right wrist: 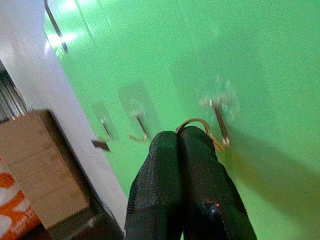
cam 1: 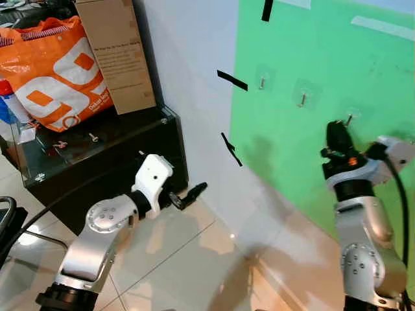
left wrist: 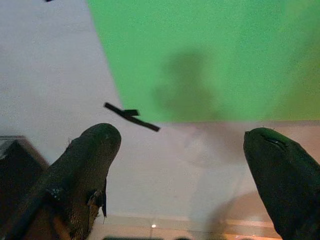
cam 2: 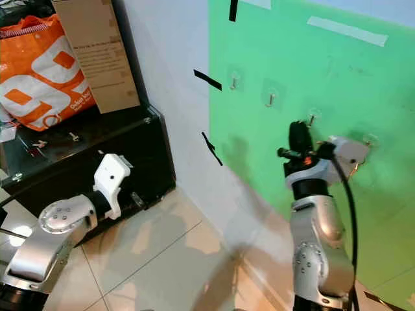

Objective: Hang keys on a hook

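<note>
Four clear stick-on hooks (cam 1: 262, 81) (cam 1: 303, 98) (cam 1: 349, 119) sit in a sloping row on the green wall panel (cam 1: 311, 58). My right gripper (cam 1: 335, 129) is raised against the panel, its tips just below and left of the third hook. In the right wrist view its fingers (right wrist: 175, 165) are pressed together, shut on a thin metal key ring (right wrist: 196, 122). The ring's loop reaches the prong of the nearest hook (right wrist: 220, 125); whether it sits over the prong I cannot tell. The keys themselves are hidden. My left gripper (cam 1: 191, 193) is held low over the floor, open and empty.
A black glass-topped cabinet (cam 1: 130, 162) stands at the left against the white wall, carrying an orange bag (cam 1: 52, 71), a cardboard box (cam 1: 117, 52) and small metal items (cam 1: 94, 137). Black tape strips (cam 1: 232, 80) mark the wall. Glossy tiled floor (cam 1: 188, 259) lies below.
</note>
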You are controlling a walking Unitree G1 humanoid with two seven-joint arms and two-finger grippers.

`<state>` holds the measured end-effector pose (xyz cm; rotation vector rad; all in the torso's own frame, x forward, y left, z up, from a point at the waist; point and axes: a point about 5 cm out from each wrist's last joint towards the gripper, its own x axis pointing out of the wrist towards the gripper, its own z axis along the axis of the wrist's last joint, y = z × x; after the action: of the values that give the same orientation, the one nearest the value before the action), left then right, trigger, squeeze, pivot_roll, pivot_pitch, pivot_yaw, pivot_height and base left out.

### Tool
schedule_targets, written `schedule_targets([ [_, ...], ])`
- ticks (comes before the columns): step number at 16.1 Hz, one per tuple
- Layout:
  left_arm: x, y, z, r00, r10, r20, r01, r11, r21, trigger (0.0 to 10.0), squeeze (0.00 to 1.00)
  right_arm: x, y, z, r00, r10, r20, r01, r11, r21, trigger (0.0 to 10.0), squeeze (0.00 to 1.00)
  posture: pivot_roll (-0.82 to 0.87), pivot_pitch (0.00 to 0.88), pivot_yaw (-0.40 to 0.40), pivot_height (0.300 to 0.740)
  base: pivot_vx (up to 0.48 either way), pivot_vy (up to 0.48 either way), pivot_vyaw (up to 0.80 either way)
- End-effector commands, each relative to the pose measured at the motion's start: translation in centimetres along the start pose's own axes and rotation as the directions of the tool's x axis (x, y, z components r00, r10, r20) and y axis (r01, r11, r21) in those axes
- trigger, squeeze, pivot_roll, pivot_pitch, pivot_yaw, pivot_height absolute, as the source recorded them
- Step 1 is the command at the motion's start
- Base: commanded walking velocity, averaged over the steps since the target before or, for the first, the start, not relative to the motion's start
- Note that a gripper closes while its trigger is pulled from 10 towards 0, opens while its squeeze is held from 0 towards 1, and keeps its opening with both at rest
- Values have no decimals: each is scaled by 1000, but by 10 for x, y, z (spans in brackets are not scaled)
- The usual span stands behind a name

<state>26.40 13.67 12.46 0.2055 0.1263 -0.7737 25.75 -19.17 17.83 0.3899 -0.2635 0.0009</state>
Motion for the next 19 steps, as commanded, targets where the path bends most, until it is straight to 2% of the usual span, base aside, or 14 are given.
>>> schedule_targets([
  [1,3,-2,6,999,-33,18,33,999,9,10000,0,0,3,7,999,27,30,-27,1000,10,10000,0,-155,0,57,740,0,0,0],
  [6,6,-11,6,997,-73,32,73,997,-4,10000,0,-7,1,9,1000,28,10,-28,1000,13,10000,0,-175,0,43,740,0,0,0],
  [11,7,-15,5,996,-78,37,79,997,-15,10000,0,-13,-6,-6,994,-3,-107,4,1000,9,10000,0,-169,0,24,740,0,0,0],
  [14,7,-15,5,997,-74,39,74,997,-17,10000,0,-12,-10,-3,996,-49,-80,53,998,42,10000,0,-169,0,24,740,0,0,0],
  [19,7,-15,4,996,-78,37,79,997,-12,10000,0,-17,-21,-7,987,-120,-102,130,987,94,10000,0,-172,0,28,740,0,0,0],
])
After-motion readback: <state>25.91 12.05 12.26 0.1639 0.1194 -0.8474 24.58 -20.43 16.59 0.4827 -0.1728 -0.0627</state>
